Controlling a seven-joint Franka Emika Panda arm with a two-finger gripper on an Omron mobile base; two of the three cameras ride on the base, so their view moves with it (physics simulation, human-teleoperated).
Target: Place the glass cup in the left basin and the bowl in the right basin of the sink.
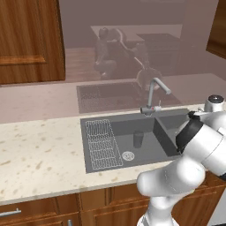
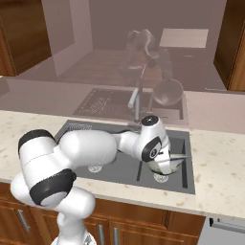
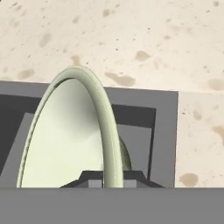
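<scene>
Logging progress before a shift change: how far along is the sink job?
Done: the glass cup stands in the left basin. In hand: the gripper grips the bowl by its rim, above the right basin. Left: lowering it in and letting go.

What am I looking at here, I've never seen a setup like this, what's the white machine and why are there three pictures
The white machine is a robot arm on a drivable base, in a computer-rendered kitchen. Two pictures come from cameras on the base, behind the arm to its left and right. The third comes from a camera on the hand, looking along the pincer.

The speckled counter holds a dark grey sink with two basins and a curved faucet. A small glass cup stands in the left basin, next to a wire rack.

The pincer grips the rim of a pale green bowl and holds it tilted over the right basin, above the drain. In the hand picture the bowl looks edge-on.
</scene>
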